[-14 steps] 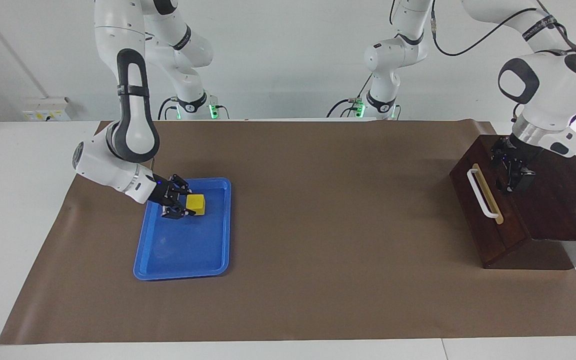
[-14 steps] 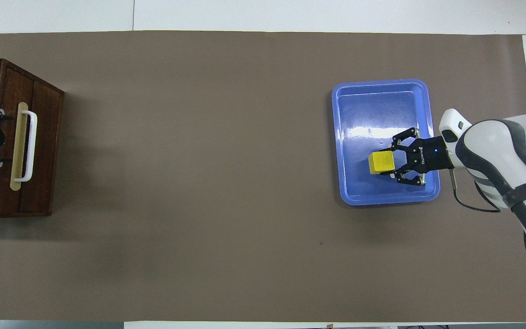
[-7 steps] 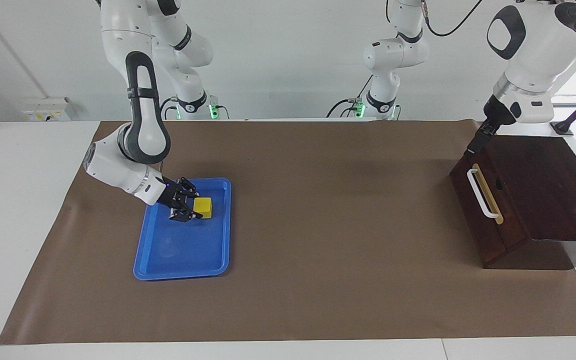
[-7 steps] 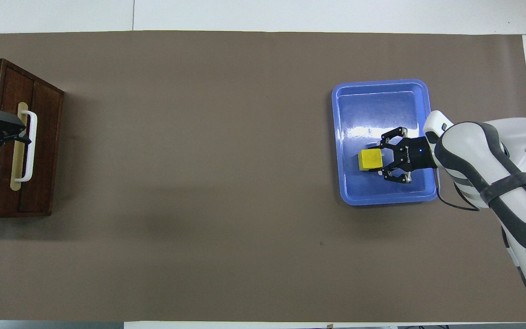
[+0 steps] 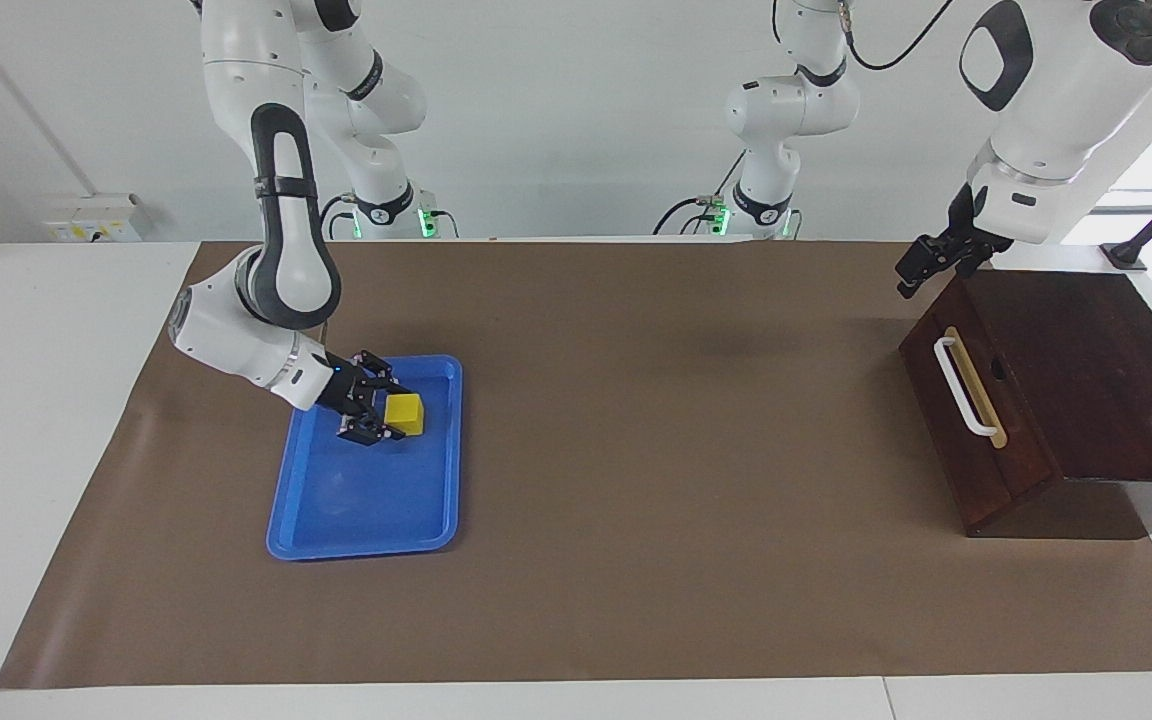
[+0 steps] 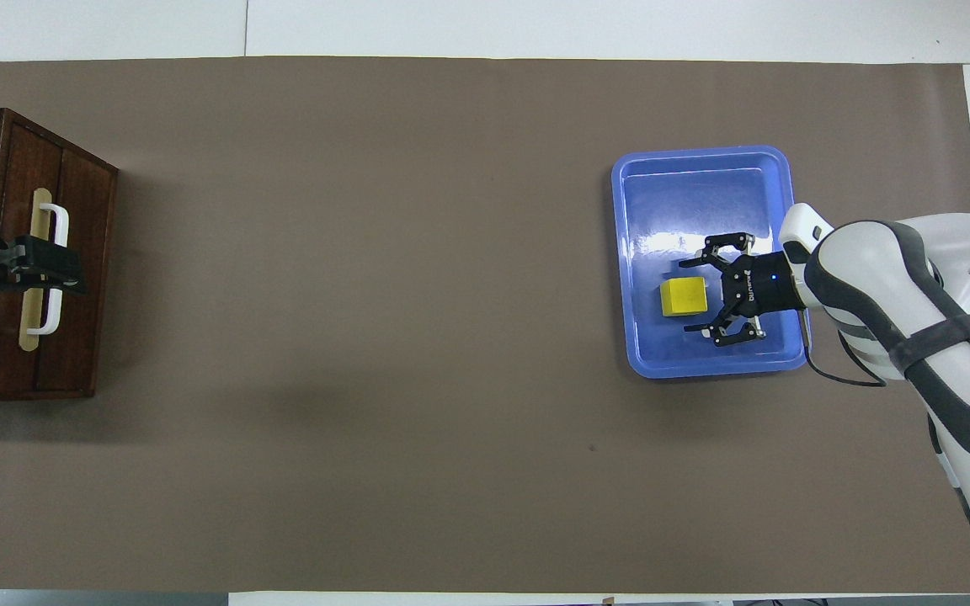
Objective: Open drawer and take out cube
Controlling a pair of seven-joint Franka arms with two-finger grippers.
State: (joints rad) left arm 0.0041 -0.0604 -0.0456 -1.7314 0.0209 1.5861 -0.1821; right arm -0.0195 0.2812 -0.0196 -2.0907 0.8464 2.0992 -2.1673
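The brown mat covers the table, and the dark wooden box at the left arm's end serves as landmark. Its drawer is pushed in. Well apart from the box, at the right arm's end, lies the blue tray. The left gripper hangs above the box's drawer front, fingers apart, holding nothing. The right gripper sits low in the tray, its 2 fingers spread either side of the cube, which rests on the tray floor.
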